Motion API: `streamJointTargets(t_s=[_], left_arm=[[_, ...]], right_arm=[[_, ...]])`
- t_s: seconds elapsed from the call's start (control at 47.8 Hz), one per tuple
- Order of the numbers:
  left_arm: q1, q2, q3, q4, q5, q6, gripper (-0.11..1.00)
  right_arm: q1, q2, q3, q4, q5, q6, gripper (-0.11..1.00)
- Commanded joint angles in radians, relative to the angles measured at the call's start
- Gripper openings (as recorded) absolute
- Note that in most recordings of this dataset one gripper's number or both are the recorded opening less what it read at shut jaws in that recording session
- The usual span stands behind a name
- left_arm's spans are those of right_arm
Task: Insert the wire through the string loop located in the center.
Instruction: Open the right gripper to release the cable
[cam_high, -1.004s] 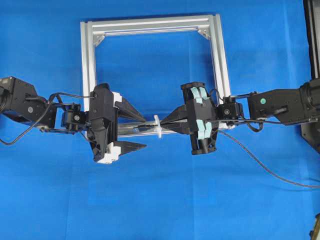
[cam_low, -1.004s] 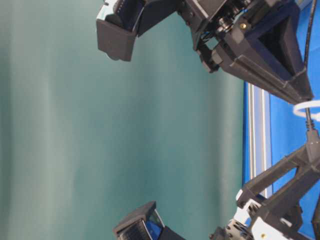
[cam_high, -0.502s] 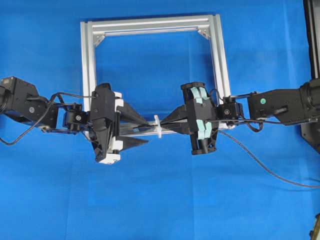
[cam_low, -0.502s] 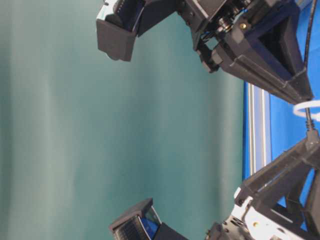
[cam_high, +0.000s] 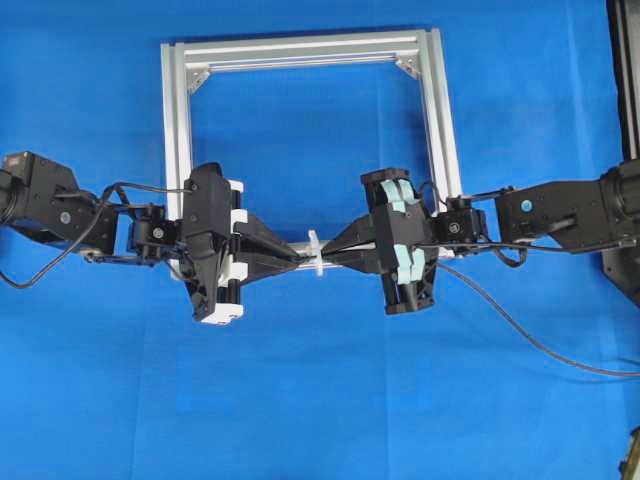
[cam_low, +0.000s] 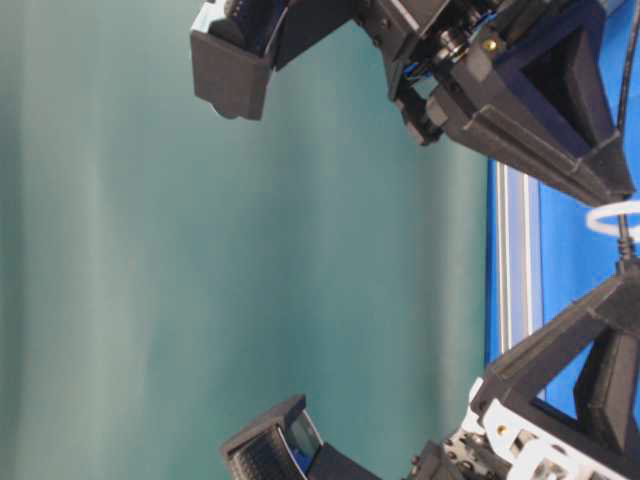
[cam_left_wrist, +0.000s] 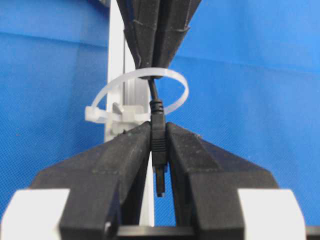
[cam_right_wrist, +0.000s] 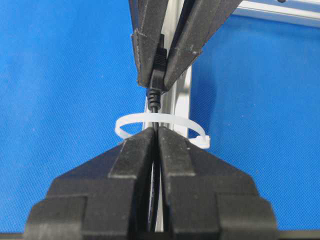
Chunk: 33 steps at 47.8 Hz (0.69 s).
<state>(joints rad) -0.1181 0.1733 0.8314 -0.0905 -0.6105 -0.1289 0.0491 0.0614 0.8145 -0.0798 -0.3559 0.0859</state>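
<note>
Left wrist view: plug (cam_left_wrist: 158, 145) pinched by left gripper (cam_left_wrist: 159, 150), wire (cam_left_wrist: 153, 90) passed through loop (cam_left_wrist: 142, 95).
Right gripper (cam_right_wrist: 156, 137): pressed onto wire at loop's right.
Risk: loop dragged or wire pulled back out if both grips stay clamped during pull.

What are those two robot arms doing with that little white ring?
The wire already pokes through the string loop on the aluminium frame. The left gripper is shut on the wire's plug, on the far side of the loop. The right gripper is shut on the wire just behind it.
</note>
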Motion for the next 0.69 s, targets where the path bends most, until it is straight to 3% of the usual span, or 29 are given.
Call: streamJointTargets(t_s=[0.0,0.272,0.335,0.439,0.586,0.669], left_arm=[[-0.003,-0.015,-0.015,0.003,-0.005,0.0,0.08],[-0.003,-0.014,-0.015,0.003,-0.005,0.0,0.08],[-0.003,-0.014,-0.017,0.003,-0.005,0.0,0.08],[-0.003,-0.014,-0.017,0.003,-0.005,0.0,0.08],[-0.003,-0.015,-0.015,0.003,-0.005,0.0,0.08],[-0.003,-0.014,-0.015,0.003,-0.005,0.0,0.08]], right_arm=[[-0.006,-0.012,-0.02,0.002,-0.009,0.0,-0.02],[-0.006,-0.014,-0.02,0.002,-0.005,0.0,-0.02],[-0.006,-0.014,-0.02,0.0,-0.003,0.002,0.04],[-0.006,-0.014,-0.021,0.003,-0.003,0.002,0.27],[-0.006,-0.012,-0.021,0.005,-0.002,0.0,0.74],[-0.006,-0.014,-0.023,0.006,0.0,0.002,0.93]])
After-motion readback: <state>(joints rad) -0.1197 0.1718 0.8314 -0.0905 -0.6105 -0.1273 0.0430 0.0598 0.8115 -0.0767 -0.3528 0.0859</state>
